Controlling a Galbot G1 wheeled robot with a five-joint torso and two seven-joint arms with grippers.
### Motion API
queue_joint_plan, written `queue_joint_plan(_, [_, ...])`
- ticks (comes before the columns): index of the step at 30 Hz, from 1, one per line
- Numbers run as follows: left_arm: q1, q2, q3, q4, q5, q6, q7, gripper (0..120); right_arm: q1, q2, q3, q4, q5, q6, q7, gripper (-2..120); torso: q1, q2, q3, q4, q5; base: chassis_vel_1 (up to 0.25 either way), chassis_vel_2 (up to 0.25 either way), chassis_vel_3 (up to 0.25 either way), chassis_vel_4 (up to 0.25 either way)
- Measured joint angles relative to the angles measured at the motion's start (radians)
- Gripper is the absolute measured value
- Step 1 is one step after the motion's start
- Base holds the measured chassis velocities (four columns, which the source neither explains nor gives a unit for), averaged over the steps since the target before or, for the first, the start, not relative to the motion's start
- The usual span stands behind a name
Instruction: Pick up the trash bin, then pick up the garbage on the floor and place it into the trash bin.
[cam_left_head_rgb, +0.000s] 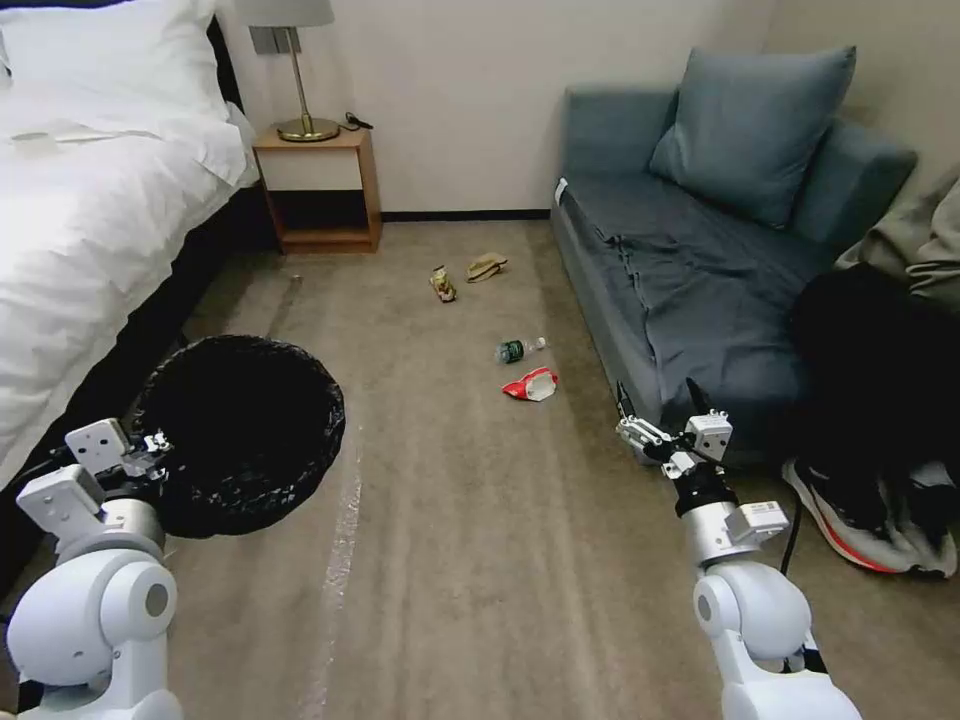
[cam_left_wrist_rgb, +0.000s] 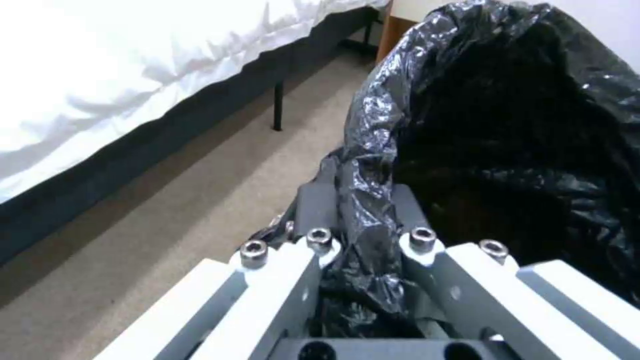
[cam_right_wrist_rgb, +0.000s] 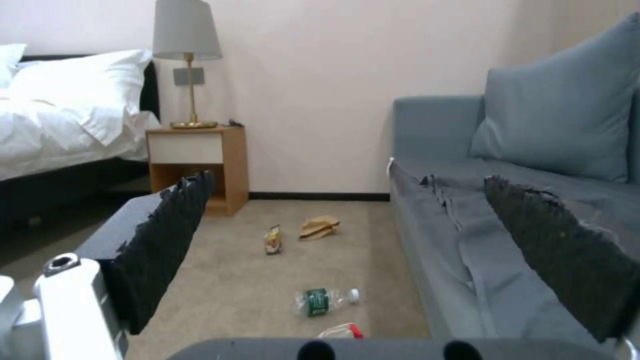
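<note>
The trash bin (cam_left_head_rgb: 245, 430) hangs beside the bed (cam_left_head_rgb: 90, 200), its bag-lined rim pinched by the left gripper (cam_left_head_rgb: 160, 445), leaving the right gripper (cam_left_head_rgb: 660, 395) spread wide, free for the garbage (cam_left_head_rgb: 530, 384) ahead.

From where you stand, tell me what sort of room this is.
Most likely a hotel room or bedroom. A bed with white linen stands on the left, a wooden nightstand with a lamp against the far wall, and a grey-blue sofa on the right, all on beige carpet.
</note>
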Motion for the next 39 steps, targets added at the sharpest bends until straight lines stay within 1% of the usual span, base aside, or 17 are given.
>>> queue_joint_plan(13, [0.0, -0.001, 0.002, 0.006, 0.009, -0.012, 0.006, 4, -0.006, 0.002, 0.003, -0.002, -0.006, 0.009, -0.004, 100, 0.0, 0.0, 0.0, 0.0, 0.0, 0.0, 0.0, 0.0, 0.0])
queue_joint_plan(16, [0.005, -0.001, 0.002, 0.006, 0.009, -0.014, 0.008, 4, -0.007, 0.002, 0.006, -0.001, -0.007, 0.009, -0.007, 100, 0.0, 0.0, 0.0, 0.0, -0.0001, -0.043, 0.085, 0.067, -0.081])
queue_joint_plan(29, [0.004, -0.003, 0.005, 0.011, 0.018, -0.019, 0.012, 4, -0.009, 0.003, 0.015, -0.004, -0.007, 0.016, -0.013, 100, 0.0, 0.0, 0.0, 0.0001, -0.0001, -0.189, 0.184, 0.186, -0.188])
queue_joint_plan(39, [0.001, -0.003, 0.006, 0.015, 0.024, -0.02, 0.015, 4, -0.005, 0.003, 0.016, -0.009, -0.007, 0.016, -0.016, 100, 0.0, 0.0, 0.0, 0.0001, -0.0001, -0.154, 0.154, 0.153, -0.17])
